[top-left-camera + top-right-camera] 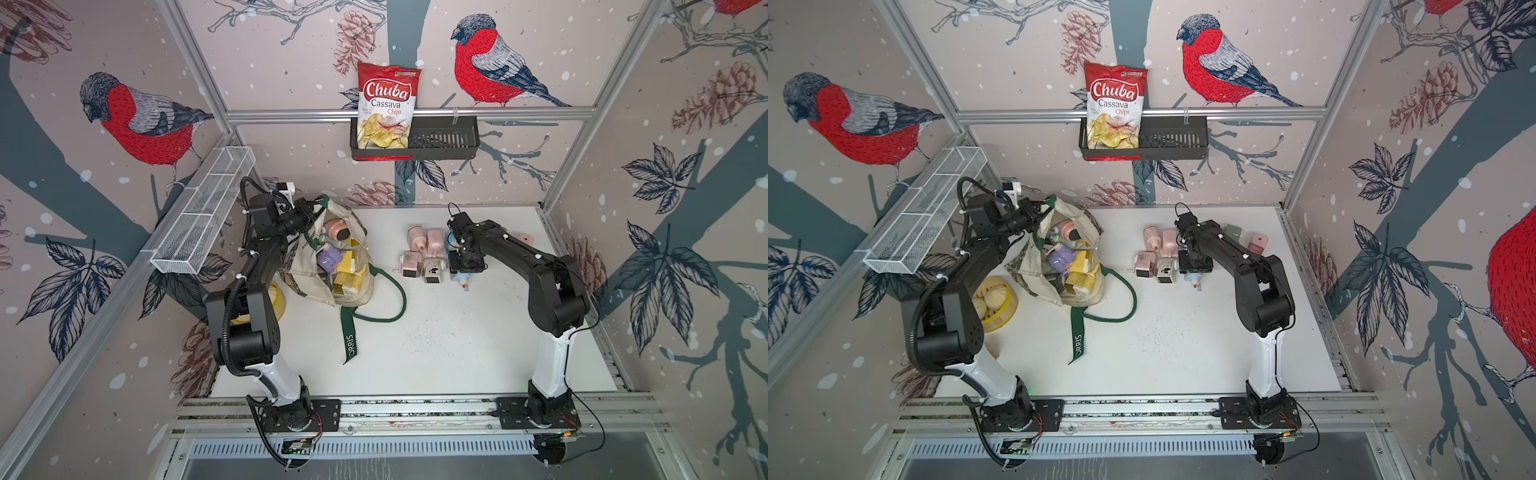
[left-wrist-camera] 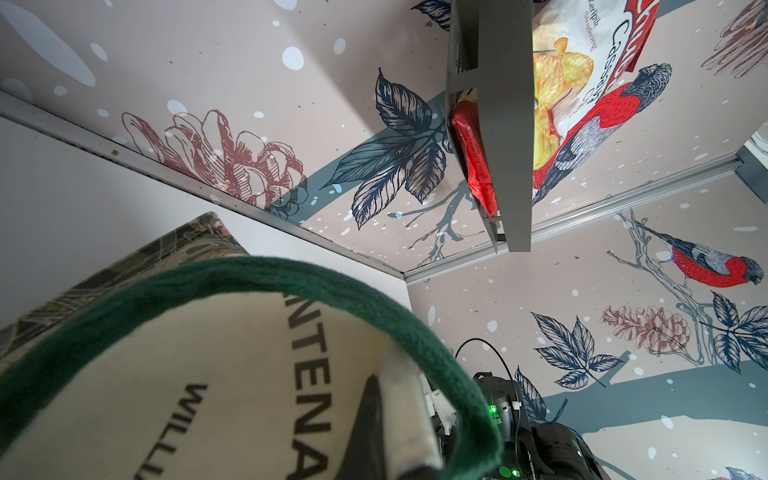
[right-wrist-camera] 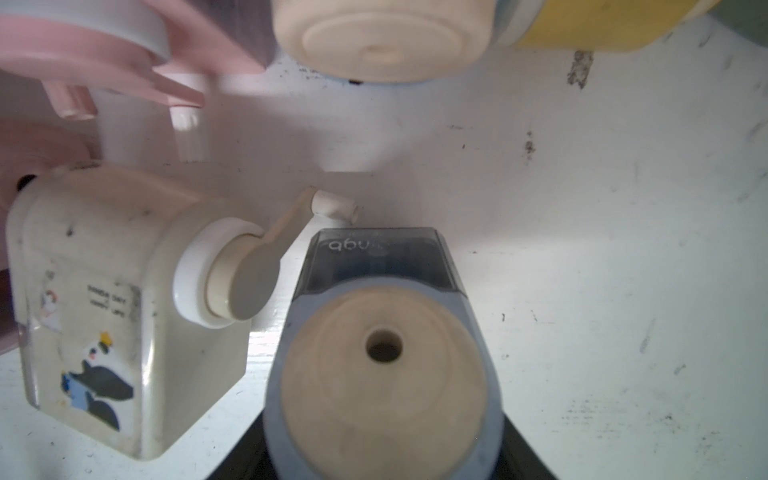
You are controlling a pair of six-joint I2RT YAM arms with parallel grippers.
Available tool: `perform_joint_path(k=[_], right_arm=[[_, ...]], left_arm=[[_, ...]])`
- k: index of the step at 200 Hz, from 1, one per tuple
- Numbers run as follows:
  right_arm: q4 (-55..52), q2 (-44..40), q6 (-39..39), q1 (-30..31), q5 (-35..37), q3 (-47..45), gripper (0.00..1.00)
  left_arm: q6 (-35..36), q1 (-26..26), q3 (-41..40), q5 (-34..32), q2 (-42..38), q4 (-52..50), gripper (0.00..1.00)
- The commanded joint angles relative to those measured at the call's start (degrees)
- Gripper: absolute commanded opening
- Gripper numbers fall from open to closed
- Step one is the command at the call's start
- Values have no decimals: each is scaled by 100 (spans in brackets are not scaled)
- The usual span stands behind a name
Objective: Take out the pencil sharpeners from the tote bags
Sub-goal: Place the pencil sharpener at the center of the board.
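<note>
We see the left gripper (image 1: 313, 209) pinching the cream canvas tote bag's (image 1: 305, 266) rim; the right gripper (image 1: 464, 269) clasps a boxy blue plastic pencil sharpener (image 3: 382, 374).

Bullfinch-and-pinecone wallpaper (image 1: 137, 120), aluminium frame rails (image 1: 519, 111), white tabletop (image 1: 436, 340), black wall basket (image 1: 444, 139), perhaps metal, white mesh shelf (image 1: 203, 212)

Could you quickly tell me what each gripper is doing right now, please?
Left gripper: shut on the cream canvas tote bag.
Right gripper: shut on the blue plastic crank pencil sharpener.
</note>
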Motion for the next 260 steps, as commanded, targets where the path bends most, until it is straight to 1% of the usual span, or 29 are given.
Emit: perform_joint_path(k=[1, 79, 114, 124, 140, 159, 178, 193, 212, 238, 251, 260], right_arm=[[-46, 139, 34, 8, -85, -31, 54], [106, 223, 47, -11, -80, 27, 65], [101, 201, 63, -15, -59, 97, 67], [114, 144, 78, -21, -45, 101, 69], [147, 15, 84, -14, -41, 93, 76], [170, -160, 97, -14, 7, 73, 81], [177, -388, 150, -11, 121, 34, 85], [204, -643, 203, 26, 307, -25, 86], [324, -1031, 182, 261, 741, -25, 86], [861, -1610, -128, 954, 994, -108, 86], [1277, -1873, -231, 1297, 1004, -255, 86], [1615, -2032, -243, 1480, 831, -391, 85]], left_arm=[[34, 13, 71, 213, -75, 641, 0], [31, 13, 80, 214, -69, 639, 0], [38, 13, 72, 219, -70, 633, 0], [35, 13, 83, 213, -72, 629, 0], [34, 13, 81, 209, -68, 631, 0], [39, 18, 83, 205, -63, 629, 0], [44, 22, 79, 207, -61, 630, 0], [44, 22, 75, 211, -62, 631, 0], [44, 22, 74, 200, -57, 620, 0], [53, 24, 75, 196, -42, 611, 0], [62, 18, 75, 190, -40, 611, 0], [62, 22, 74, 194, -40, 610, 0]])
